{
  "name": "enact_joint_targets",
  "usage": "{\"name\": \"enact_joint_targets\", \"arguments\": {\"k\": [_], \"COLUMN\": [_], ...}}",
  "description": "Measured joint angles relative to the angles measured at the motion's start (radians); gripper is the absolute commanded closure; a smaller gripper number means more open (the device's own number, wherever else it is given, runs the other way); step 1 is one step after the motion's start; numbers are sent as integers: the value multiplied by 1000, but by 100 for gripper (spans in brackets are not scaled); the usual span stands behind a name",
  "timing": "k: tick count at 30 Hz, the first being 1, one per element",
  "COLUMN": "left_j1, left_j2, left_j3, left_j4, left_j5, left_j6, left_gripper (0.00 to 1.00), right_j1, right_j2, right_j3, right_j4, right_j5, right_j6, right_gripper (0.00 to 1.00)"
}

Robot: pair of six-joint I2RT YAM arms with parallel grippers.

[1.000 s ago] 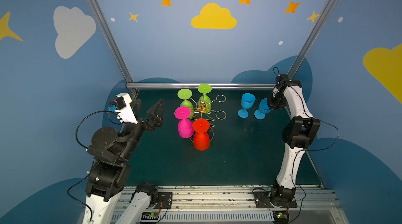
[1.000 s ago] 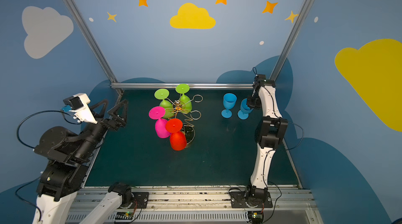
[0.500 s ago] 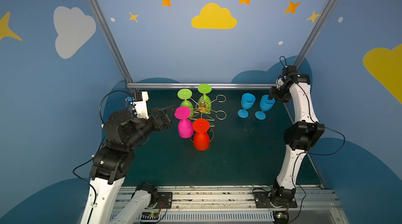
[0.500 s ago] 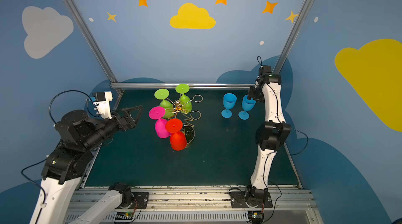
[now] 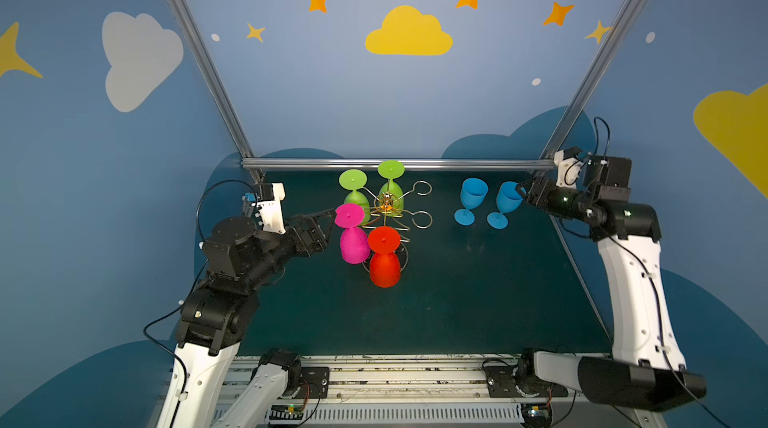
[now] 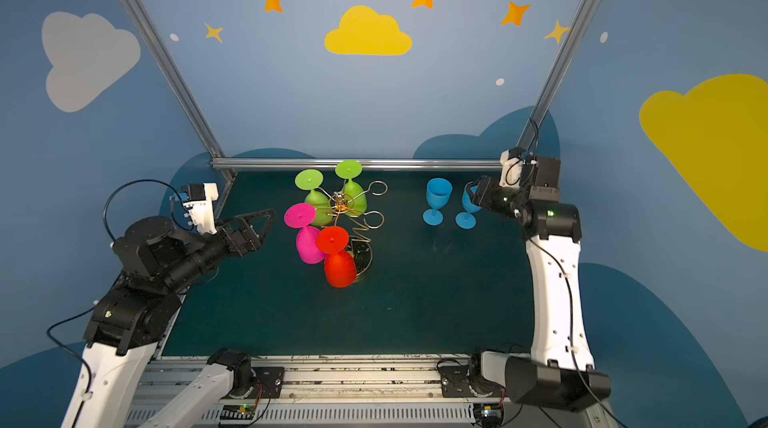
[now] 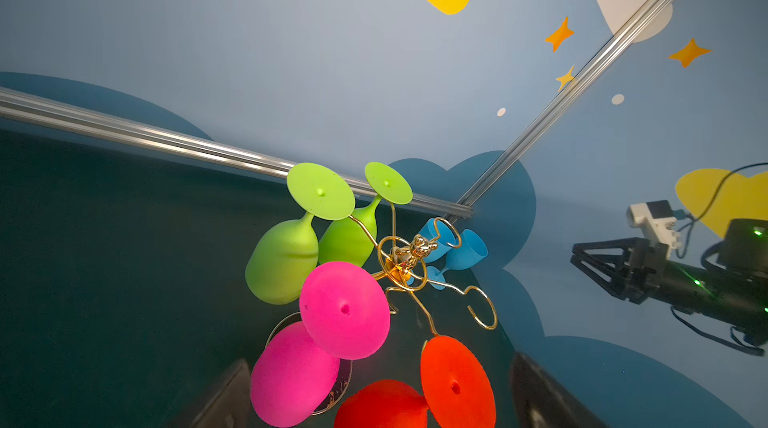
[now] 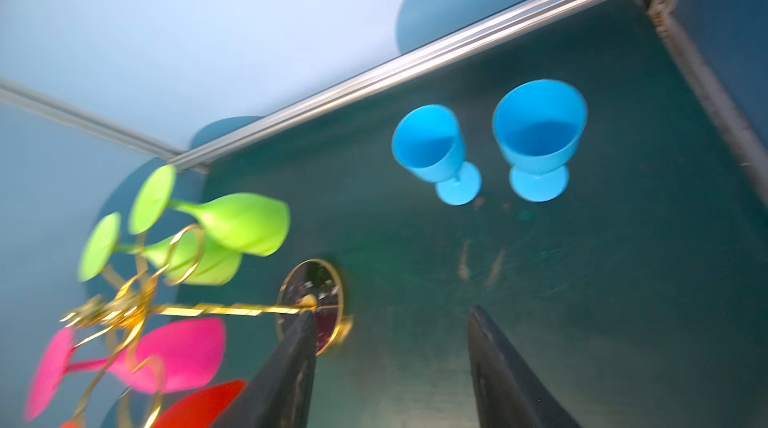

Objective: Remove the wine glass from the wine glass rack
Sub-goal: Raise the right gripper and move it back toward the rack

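The wine glass rack stands on the dark green counter, toward the back and a little left of the middle. Four glasses hang from it upside down by their feet. Two green wine glasses are on the far side, a pink wine glass on the left and a red wine glass at the front. Two of its wire loops point to the right.

The left gripper is level with the rack's left side, and its jaws are spread wide. It points at the pink wine glass. In both top views its upper finger ends just beside the rim of that glass's round foot, and I cannot tell whether they touch. In the left wrist view the pink wine glass and the red wine glass both lie in the gap ahead of the two dark fingers, with neither pinched.

Two blue wine glasses stand upright on the counter, well to the right of the rack and near the back rail. The right gripper is raised at the back right corner, beside the blue glass nearer that arm. Its jaws stand apart with only bare counter between them, and in its blurred wrist view both blue glasses lie ahead of the fingers, clear of them. This gripper is well away from the rack.
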Motion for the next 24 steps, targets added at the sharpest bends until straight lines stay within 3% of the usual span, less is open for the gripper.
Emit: {"name": "enact_joint_targets", "arguments": {"k": [7,14,24], "left_j1": [5,8,16], "left_j2": [-6,-12,-37], "left_j3": [-32,-54,-80], "left_j4": [11,43,73], "left_j5": [-8,-39,-76], "left_j6": [11,21,37], "left_gripper": [4,3,2], "right_j1": [131,348,716], "right_j2": [-222,-421,-409], "right_j3": [-167,-352,-507], "right_j4": [38,95,289], "right_j5": [-86,-82,72], "right_j6": [145,356,554], "right_gripper": [48,51,51]}}
